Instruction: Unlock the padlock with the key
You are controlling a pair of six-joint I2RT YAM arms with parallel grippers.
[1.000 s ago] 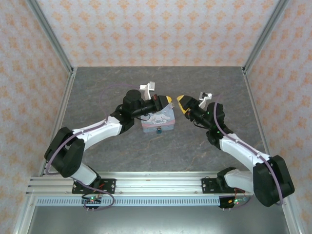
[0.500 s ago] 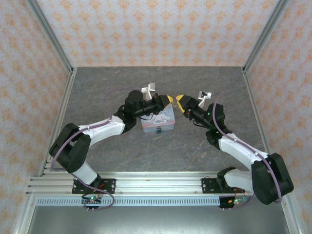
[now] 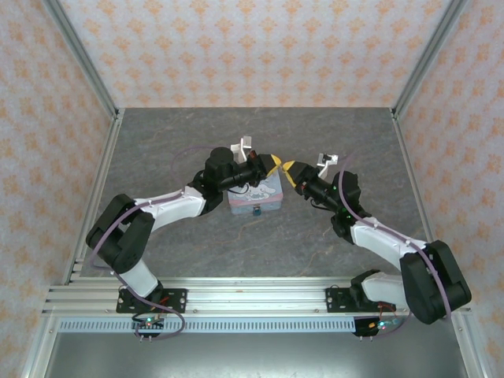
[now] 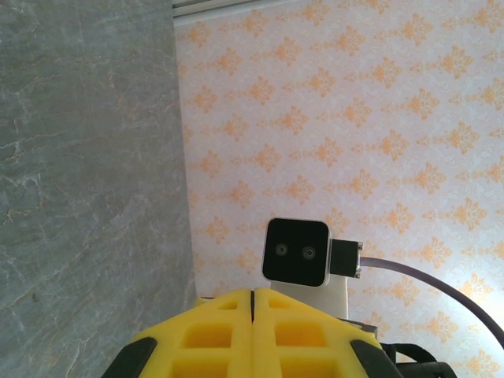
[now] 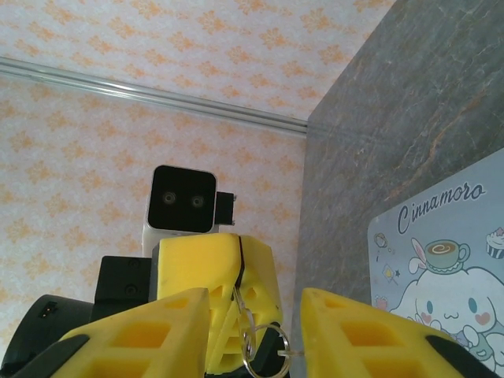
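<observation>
Left gripper (image 3: 272,163): jaws clenched on key (image 5: 262,340). Right gripper (image 3: 289,168) facing it, jaws released. Padlock (image 3: 257,210) at tin's (image 3: 256,191) near edge, mid-tabletop (image 3: 157,142).

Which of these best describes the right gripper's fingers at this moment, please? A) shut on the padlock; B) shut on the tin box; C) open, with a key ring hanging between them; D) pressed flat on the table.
C: in the right wrist view the right gripper is open, and the key ring hangs between its fingers from the shut left gripper.
</observation>
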